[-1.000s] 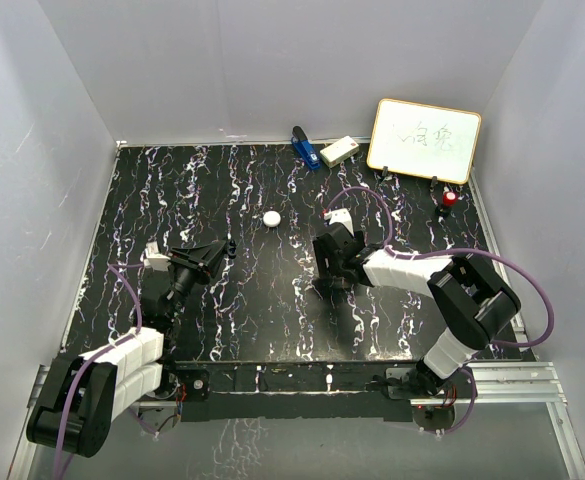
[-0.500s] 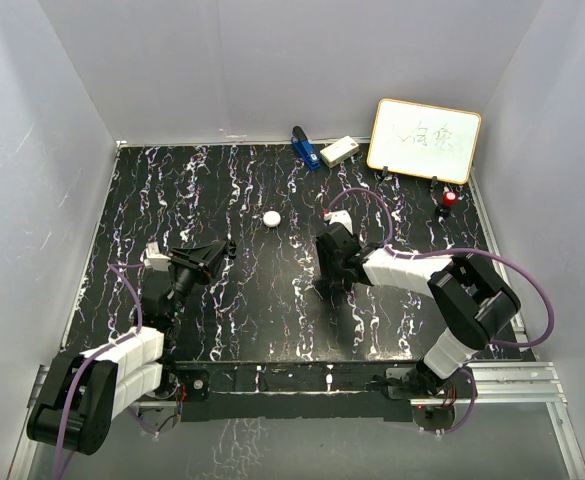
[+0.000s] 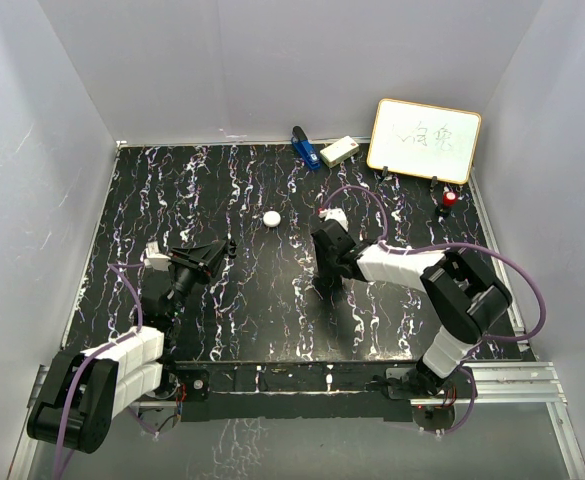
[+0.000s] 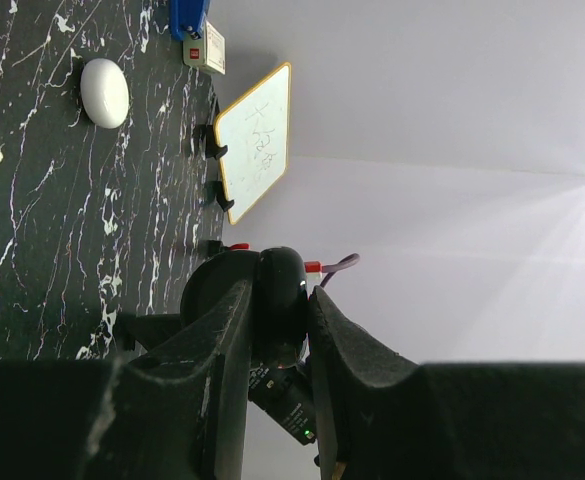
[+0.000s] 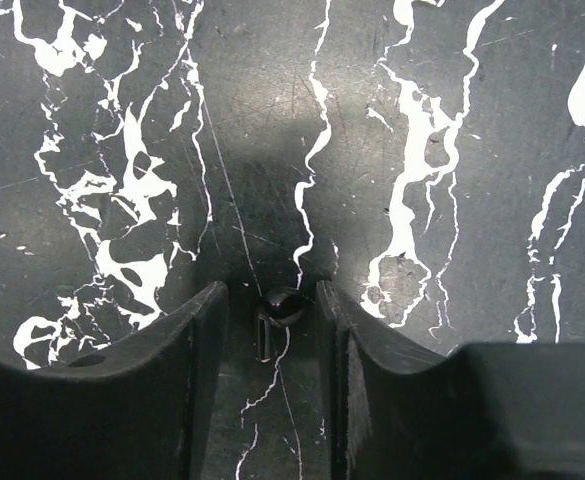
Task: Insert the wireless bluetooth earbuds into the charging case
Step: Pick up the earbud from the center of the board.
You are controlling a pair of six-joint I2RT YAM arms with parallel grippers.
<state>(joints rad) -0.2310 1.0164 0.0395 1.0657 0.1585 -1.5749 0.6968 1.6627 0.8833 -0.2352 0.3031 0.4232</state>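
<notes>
- A white rounded puck lay on the black marbled table (image 3: 222, 190).
- The right gripper (image 5: 272, 298) sat near the puck, to its right and toward the arm bases, pointed down at the table.
- Right gripper state: fingers (image 5: 200, 350) spread, flanking a tiny rounded piece with a short stem (image 5: 280, 305), apparently one of the wireless bluetooth earbuds. The piece looked dark in the fingers' shadow. A gap showed on its left side; contact on its right side could not be determined.
- The left gripper (image 4: 278, 295) hung left of the puck and toward the arm bases, well apart from it.
- Left gripper state: fingers parted by a narrow gap, holding the small dark charging case.
- A whiteboard (image 3: 424, 140) stood well to the right of the puck, at the table's far edge.
</notes>
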